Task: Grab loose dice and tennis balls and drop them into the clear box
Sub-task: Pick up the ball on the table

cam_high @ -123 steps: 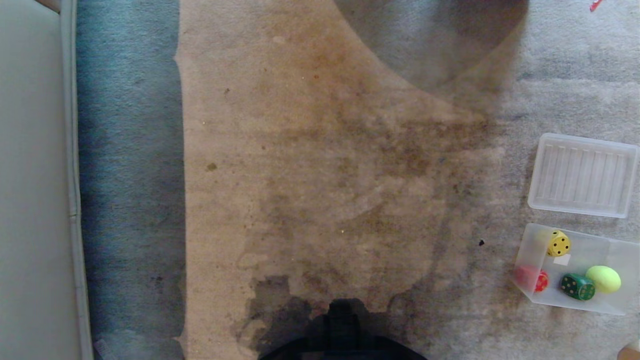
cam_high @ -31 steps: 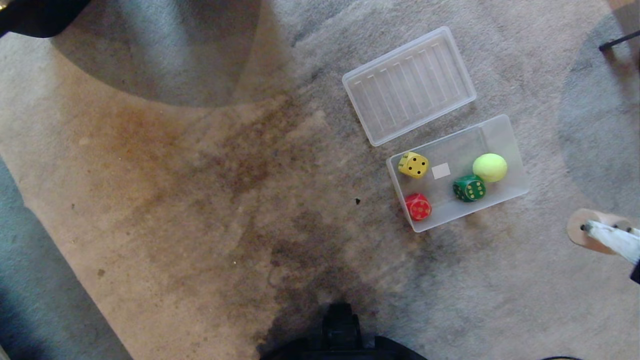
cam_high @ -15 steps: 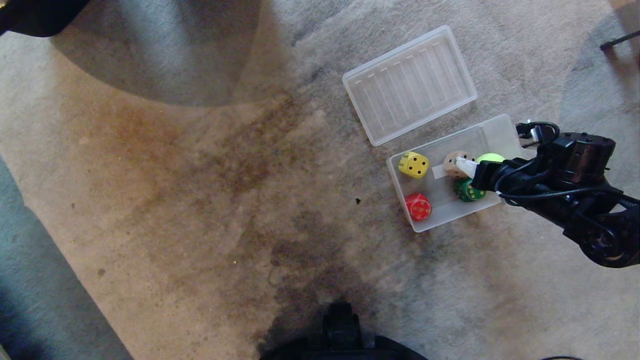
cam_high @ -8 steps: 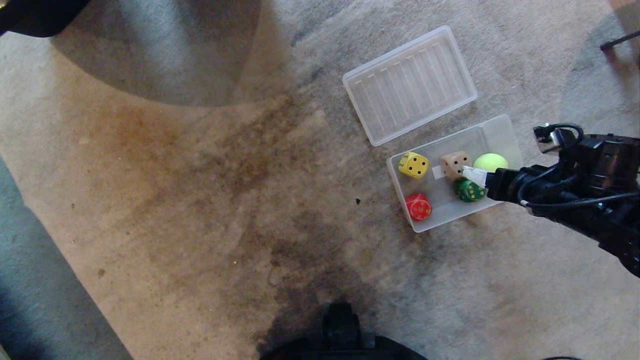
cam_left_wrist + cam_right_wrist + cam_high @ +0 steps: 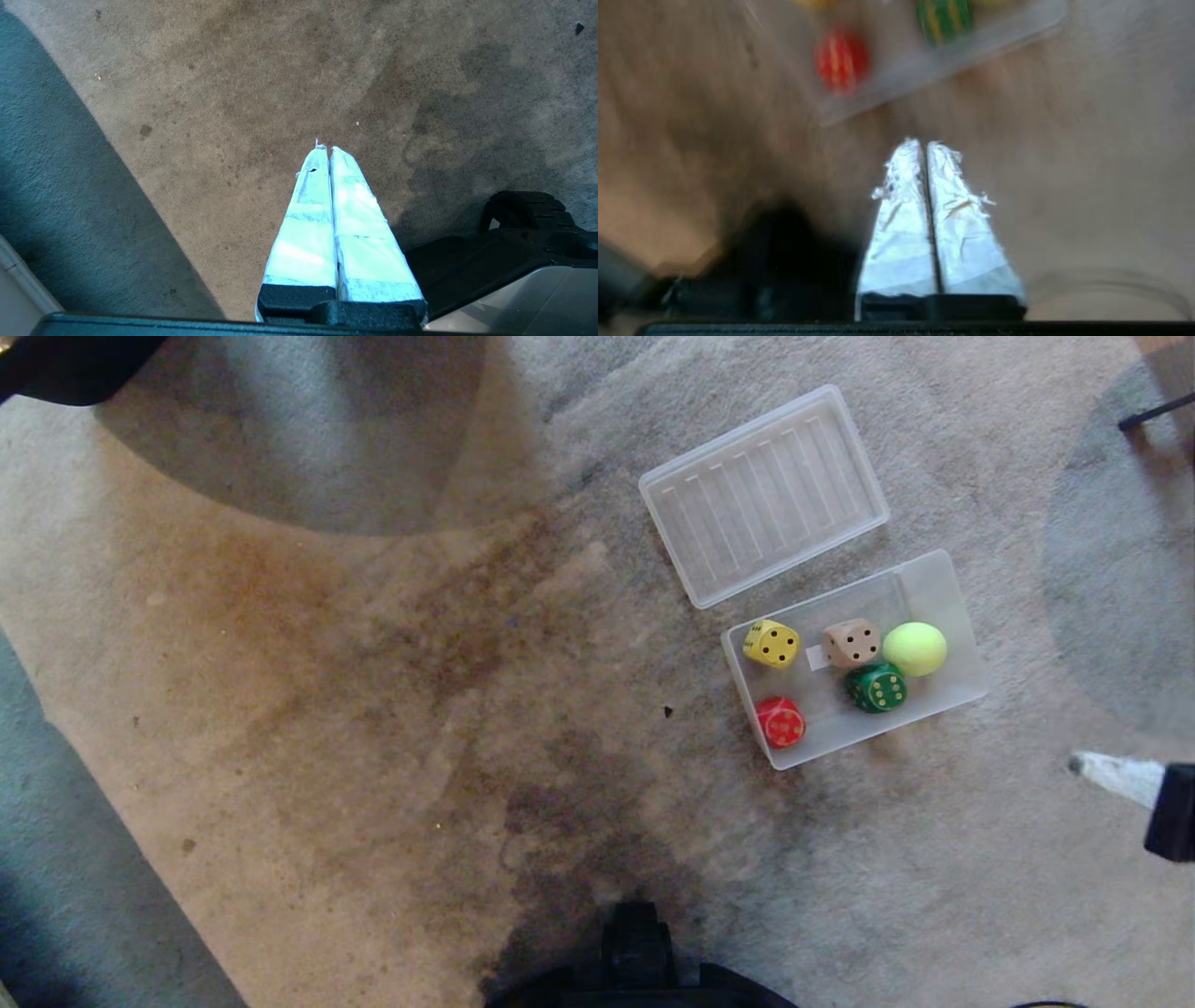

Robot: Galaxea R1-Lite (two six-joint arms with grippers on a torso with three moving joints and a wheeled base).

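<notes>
The clear box (image 5: 952, 607) sits on the carpet at the right. Inside it lie a yellow die (image 5: 772, 644), a tan die (image 5: 851, 643), a tennis ball (image 5: 915, 649), a green die (image 5: 877, 687) and a red die (image 5: 780, 721). My right gripper (image 5: 1076, 764) is shut and empty at the right edge, nearer to me than the box and apart from it. The right wrist view shows its shut gripper (image 5: 923, 143) over carpet, with the clear box's near wall (image 5: 971, 51) beyond. My left gripper (image 5: 324, 150) is shut and empty over bare carpet, outside the head view.
A flat ribbed translucent lid (image 5: 764, 495) lies on the carpet just beyond the box. The robot's dark base (image 5: 639, 961) shows at the bottom middle. A dark thin leg (image 5: 1156, 413) crosses the top right corner. Stained carpet spreads to the left.
The right gripper let the tan die go into the box beside the tennis ball, then drew back to the right edge and shut. Earlier still, the whole view shifted as the base turned.
</notes>
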